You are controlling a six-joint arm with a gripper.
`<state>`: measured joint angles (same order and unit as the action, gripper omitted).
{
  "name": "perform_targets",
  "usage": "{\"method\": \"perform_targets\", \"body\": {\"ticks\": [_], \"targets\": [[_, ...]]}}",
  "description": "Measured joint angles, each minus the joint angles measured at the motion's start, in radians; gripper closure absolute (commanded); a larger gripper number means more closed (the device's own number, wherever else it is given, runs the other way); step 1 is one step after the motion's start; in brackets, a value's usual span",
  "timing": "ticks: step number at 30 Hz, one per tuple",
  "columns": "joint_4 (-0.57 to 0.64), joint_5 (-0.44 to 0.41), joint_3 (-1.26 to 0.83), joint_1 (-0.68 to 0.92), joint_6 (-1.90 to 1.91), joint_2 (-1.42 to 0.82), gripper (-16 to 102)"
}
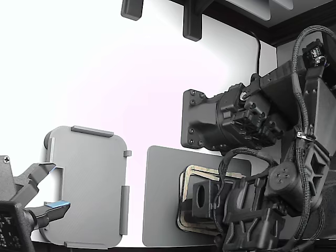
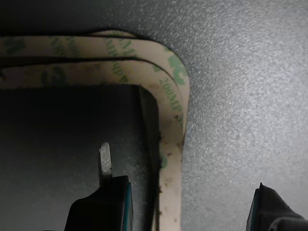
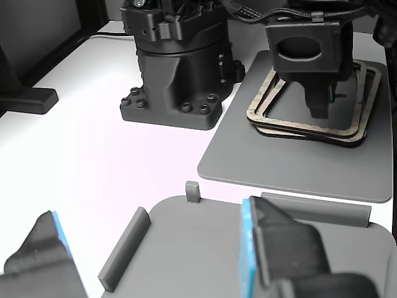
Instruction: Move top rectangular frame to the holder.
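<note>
A stack of tan-beige rectangular frames (image 1: 185,176) lies on a dark grey mat (image 1: 157,199) at the exterior view's lower right. In the wrist view, the top frame (image 2: 172,149) shows a rounded corner with green print and another frame offset beneath it. My gripper (image 2: 183,173) is open and low over the stack. One finger (image 2: 105,159) is inside the frame's opening and the other (image 2: 269,207) is outside, so they straddle one side. The gripper also shows in the other view (image 3: 325,102). The light grey holder (image 1: 89,184) with raised tabs lies at the exterior view's left, with nothing on it.
A second arm's open gripper (image 1: 47,191) with blue pads hovers at the holder's edge and fills the near part of the other view. A black arm base (image 3: 173,68) stands beside the mat (image 3: 279,167). Cables and the arm's body hang over the stack.
</note>
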<state>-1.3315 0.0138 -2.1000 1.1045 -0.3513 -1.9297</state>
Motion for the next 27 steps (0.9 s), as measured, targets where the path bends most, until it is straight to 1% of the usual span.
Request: {"method": "perform_targets", "body": {"ticks": [4, 9, 19, 27], "targets": [[0.02, 0.012, -0.012, 0.0, -0.023, 0.044, -11], [0.014, 0.017, 0.003, 0.0, -0.025, 0.08, 1], [0.011, 0.02, 0.028, -0.008, -0.041, 0.115, 13], [0.014, -0.005, 0.032, -0.021, -0.025, 0.127, 30]]}}
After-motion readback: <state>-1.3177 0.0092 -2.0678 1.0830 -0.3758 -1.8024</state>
